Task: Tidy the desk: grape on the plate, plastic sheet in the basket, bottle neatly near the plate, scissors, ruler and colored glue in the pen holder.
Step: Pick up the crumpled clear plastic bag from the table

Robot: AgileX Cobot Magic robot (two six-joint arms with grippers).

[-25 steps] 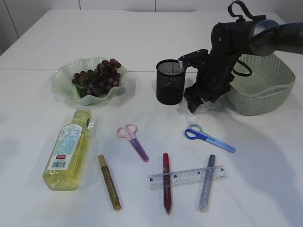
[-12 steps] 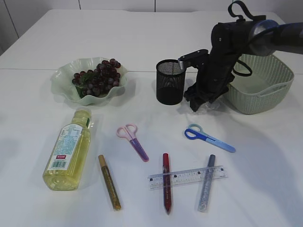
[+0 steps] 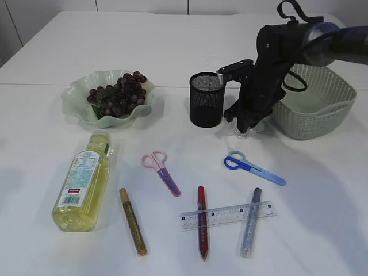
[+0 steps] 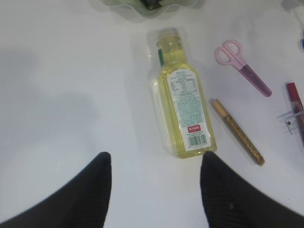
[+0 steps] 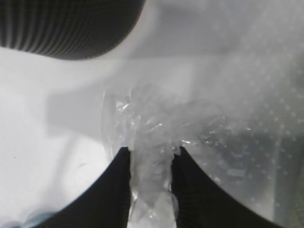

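Observation:
My right gripper [image 3: 246,123] is closing on the crumpled clear plastic sheet [image 5: 156,128] on the table between the black mesh pen holder [image 3: 206,99] and the green basket [image 3: 313,100]. The grapes [image 3: 118,95] lie on the green plate [image 3: 77,92]. The yellow bottle [image 3: 83,181] lies on its side below the plate. Pink scissors [image 3: 161,167], blue scissors [image 3: 253,167], a clear ruler [image 3: 227,215] and gold [image 3: 132,221], red [image 3: 202,221] and silver [image 3: 250,221] glue pens lie at the front. My left gripper [image 4: 154,161] is open above bare table beside the bottle's base [image 4: 190,137].
The pen holder's rim [image 5: 71,28] fills the top left of the right wrist view. The basket wall stands just right of the plastic sheet. The ruler lies across the red and silver pens.
My right gripper has begun to close on the plastic sheet. Everything else is still.

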